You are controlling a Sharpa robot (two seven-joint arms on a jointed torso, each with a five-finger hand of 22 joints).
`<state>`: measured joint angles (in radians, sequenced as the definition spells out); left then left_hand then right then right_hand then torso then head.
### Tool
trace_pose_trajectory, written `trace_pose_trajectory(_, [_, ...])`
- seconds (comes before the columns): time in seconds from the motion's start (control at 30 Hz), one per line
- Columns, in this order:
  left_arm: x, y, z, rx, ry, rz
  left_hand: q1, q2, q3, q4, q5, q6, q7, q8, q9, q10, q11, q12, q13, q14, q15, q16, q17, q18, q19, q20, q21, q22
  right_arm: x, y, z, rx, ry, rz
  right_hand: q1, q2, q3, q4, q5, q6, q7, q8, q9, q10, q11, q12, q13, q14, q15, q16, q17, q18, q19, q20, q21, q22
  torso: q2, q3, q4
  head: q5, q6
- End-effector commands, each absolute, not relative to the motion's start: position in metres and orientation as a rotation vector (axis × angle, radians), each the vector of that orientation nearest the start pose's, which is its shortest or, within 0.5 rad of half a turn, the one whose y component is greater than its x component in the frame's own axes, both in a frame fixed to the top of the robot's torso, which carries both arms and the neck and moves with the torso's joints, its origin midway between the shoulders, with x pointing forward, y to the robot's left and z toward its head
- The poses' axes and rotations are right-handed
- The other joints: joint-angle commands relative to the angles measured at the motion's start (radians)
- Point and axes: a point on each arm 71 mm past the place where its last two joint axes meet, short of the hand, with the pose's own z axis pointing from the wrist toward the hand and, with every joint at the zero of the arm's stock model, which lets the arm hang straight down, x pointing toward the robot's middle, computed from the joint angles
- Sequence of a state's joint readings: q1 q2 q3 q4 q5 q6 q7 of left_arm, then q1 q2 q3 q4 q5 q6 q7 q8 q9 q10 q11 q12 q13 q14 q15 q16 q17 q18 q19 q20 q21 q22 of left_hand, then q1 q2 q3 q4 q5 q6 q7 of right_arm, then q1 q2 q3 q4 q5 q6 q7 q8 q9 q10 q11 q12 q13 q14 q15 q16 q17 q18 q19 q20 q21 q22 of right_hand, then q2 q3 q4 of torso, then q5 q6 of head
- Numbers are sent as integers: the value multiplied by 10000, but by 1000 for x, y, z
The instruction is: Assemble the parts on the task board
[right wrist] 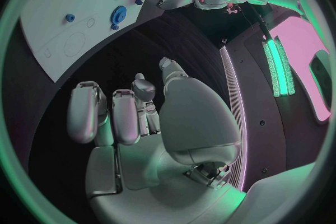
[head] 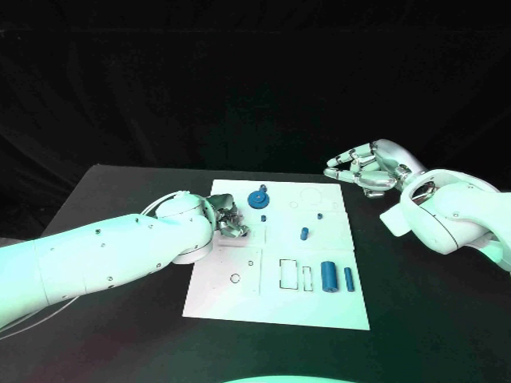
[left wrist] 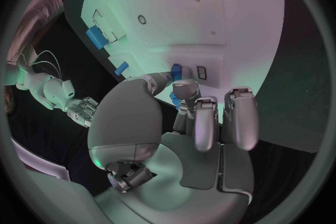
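My left hand (head: 227,217) is low over the left edge of the task board (head: 325,299). In the left wrist view its fingers (left wrist: 203,123) are curled in, and a small blue part (left wrist: 176,71) sits right at the fingertips. I cannot tell if the hand has hold of that part or only touches it.

My right hand (head: 369,167) is up in the air past the far right corner of the board, well apart from it. Its fingers (right wrist: 122,115) are loosely bent and spread, and it holds nothing.

The board lies flat in the middle of the black bench (head: 117,187). Near its far edge stands a blue gear (head: 258,198) with a small knob on top. A small blue peg (head: 304,234) is near the middle of the board. Close to the near right side lie two blue rods side by side, a thick blue cylinder (head: 328,276) and a thin blue pin (head: 349,278) just to its right. Beside them, to the left, there are empty outlines drawn on the board, shaped like boxes and rings.
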<state>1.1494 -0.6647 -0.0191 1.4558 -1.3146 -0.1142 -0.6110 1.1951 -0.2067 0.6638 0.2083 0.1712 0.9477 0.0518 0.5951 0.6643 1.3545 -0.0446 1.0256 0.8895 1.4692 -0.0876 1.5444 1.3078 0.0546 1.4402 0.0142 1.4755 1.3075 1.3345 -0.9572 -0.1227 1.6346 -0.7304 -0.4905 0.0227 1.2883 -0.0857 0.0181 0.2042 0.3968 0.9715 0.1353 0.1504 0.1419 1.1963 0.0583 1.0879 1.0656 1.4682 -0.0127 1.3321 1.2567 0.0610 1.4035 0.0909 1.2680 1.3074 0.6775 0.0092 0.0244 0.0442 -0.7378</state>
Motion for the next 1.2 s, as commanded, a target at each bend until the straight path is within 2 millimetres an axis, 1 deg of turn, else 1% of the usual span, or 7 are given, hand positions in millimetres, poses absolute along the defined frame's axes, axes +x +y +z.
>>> trace_pose_trajectory(0.03, [484, 156, -240, -1345, 21329, -2991, 52, 8, 1870, -1833, 47, 178, -177, 49, 9, 65, 25, 69, 12, 930, -65, 47, 2346, -68, 55, 4, 48, 475, 479, -234, -142, 4871, 15928, 9761, -96, -21, -37, 26, 44, 62, 39, 60, -9, -26, -21, 20, 6, 254, -49, -49, 1, 118, -44, -1, -55, 812, 4, 0, -6, 1, -3])
trace_pose_trajectory(0.4, [485, 157, -242, -1387, 21471, -2871, -32, -30, 1904, -1780, 37, 201, -183, 62, -3, 121, 25, 134, 59, 930, -68, 45, 2344, -66, 51, 3, 44, 467, 479, -235, -142, 4881, 15927, 9751, -96, -21, -37, 26, 44, 62, 39, 60, -9, -26, -21, 20, 6, 254, -49, -49, 1, 118, -44, -1, -55, 812, 2, 1, -1, -9, -45])
trace_pose_trajectory(0.47, [486, 158, -242, -1422, 21484, -2863, -109, -47, 1897, -1718, 29, 233, -201, 81, -8, 238, 16, 418, 399, 930, -73, 45, 2344, -67, 52, 4, 44, 470, 479, -235, -142, 4883, 15927, 9749, -96, -21, -37, 26, 44, 62, 39, 60, -9, -26, -21, 20, 6, 254, -49, -49, 1, 118, -44, -1, -55, 812, 2, 1, -5, -11, -37])
trace_pose_trajectory(0.53, [486, 158, -242, -1463, 21492, -2855, -206, -61, 1867, -1628, 20, 260, -226, 98, -15, 272, 2, 504, 486, 930, -83, 46, 2346, -66, 49, 5, 40, 465, 479, -235, -142, 4886, 15927, 9747, -100, -21, -45, 32, 48, 63, 38, 64, -9, -30, -22, 17, 0, 254, -49, -52, -1, 118, -43, -1, -57, 812, 4, 2, -7, -8, -43])
trace_pose_trajectory(0.7, [488, 158, -242, -1549, 21530, -2824, -419, -121, 1730, -1395, 7, 266, -282, 111, -42, 270, -34, 535, 483, 931, -111, 47, 2347, -65, 46, 0, 33, 462, 479, -235, -142, 4896, 15930, 9738, -107, -19, -57, 41, 55, 66, 37, 70, -8, -37, -24, 12, -10, 254, -50, -57, -6, 118, -41, -2, -59, 812, 7, 4, -12, -14, -55])
trace_pose_trajectory(0.83, [489, 159, -242, -1531, 21599, -2773, -545, -127, 1539, -1180, -6, 272, -317, 110, -74, 246, -57, 543, 460, 930, -132, 44, 2344, -62, 38, -10, 21, 450, 479, -235, -142, 4909, 15934, 9719, -115, -6, -65, 54, 65, 68, 35, 76, -7, -22, -25, 31, 7, 255, -51, -57, -3, 119, -43, -3, -67, 809, 3, 3, 3, -50, -77])
trace_pose_trajectory(1.2, [494, 160, -242, -1541, 21699, -2590, -695, -136, 801, -586, -13, 366, -381, 80, -210, 213, -102, 673, 518, 929, -176, 42, 2343, -65, 51, -40, 11, 466, 478, -236, -142, 4924, 15946, 9708, -159, 15, -101, 102, 90, 66, 33, 89, -7, -30, -26, 28, -8, 256, -53, -71, -13, 118, -36, -5, -72, 809, 5, 5, -7, -53, -82])
